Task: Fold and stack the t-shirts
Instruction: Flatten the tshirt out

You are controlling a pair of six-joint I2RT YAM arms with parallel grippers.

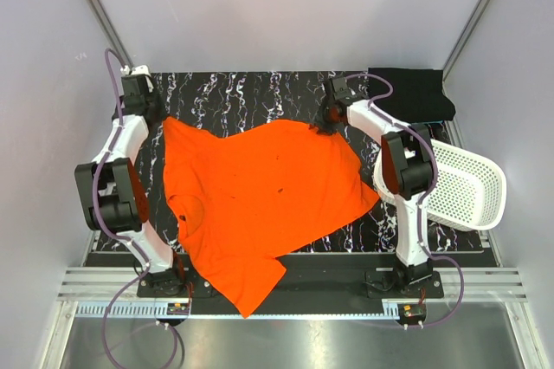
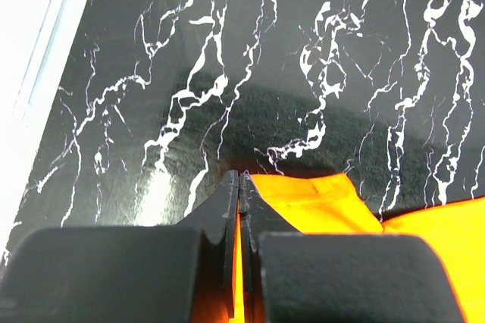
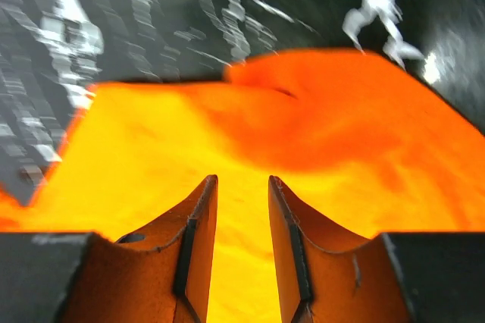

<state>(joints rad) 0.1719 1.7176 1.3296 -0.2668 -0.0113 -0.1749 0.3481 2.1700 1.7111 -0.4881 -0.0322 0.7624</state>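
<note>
The orange t-shirt (image 1: 260, 191) lies spread out on the black marbled mat (image 1: 234, 96), with its lower edge hanging over the near edge. My left gripper (image 1: 161, 119) is shut on the shirt's far-left corner; in the left wrist view its jaws (image 2: 240, 180) are closed with orange fabric (image 2: 318, 202) pinched between them. My right gripper (image 1: 328, 122) is over the shirt's far-right edge. In the right wrist view it (image 3: 242, 180) is open, with orange fabric (image 3: 303, 118) below and between the fingers. The black t-shirt (image 1: 414, 92) lies folded at the back right.
A white perforated basket (image 1: 467, 189) stands upright at the right edge beside the right arm. Grey walls close in the left, right and back. Aluminium rails run along the near edge.
</note>
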